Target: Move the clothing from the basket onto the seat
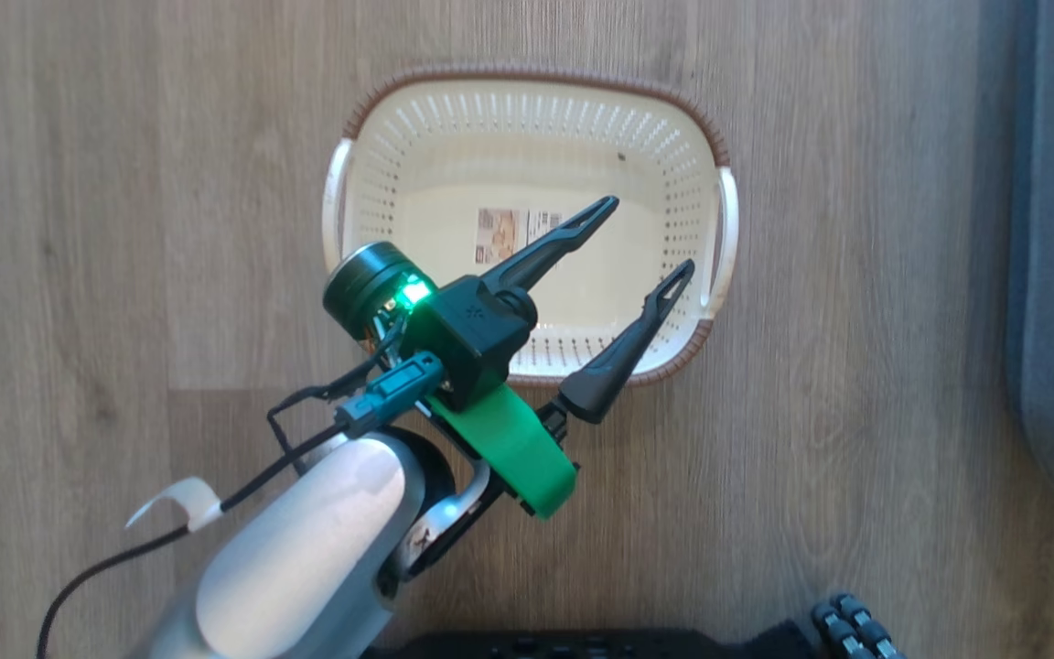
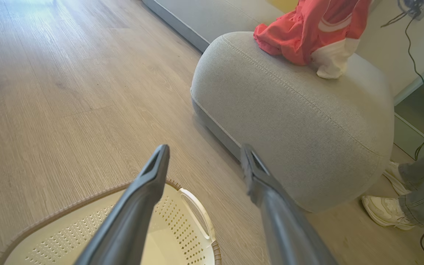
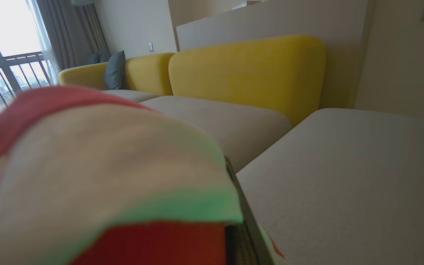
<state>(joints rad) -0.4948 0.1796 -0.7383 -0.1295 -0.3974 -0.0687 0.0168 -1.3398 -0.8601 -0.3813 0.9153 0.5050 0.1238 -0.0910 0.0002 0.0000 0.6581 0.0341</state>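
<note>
While my left gripper (image 1: 651, 232) hangs spread wide over the basket (image 1: 454, 119), my right gripper (image 3: 241, 217) pinches the clothing (image 2: 296, 36), which drapes over it and touches the seat (image 2: 289, 121).

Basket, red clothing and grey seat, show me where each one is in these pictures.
basket (image 1: 527, 114), head view, on its perforated far wall.
clothing (image 2: 293, 36), left wrist view, on its red fabric.
seat (image 2: 307, 121), left wrist view, on the bare grey cushion top.
</note>
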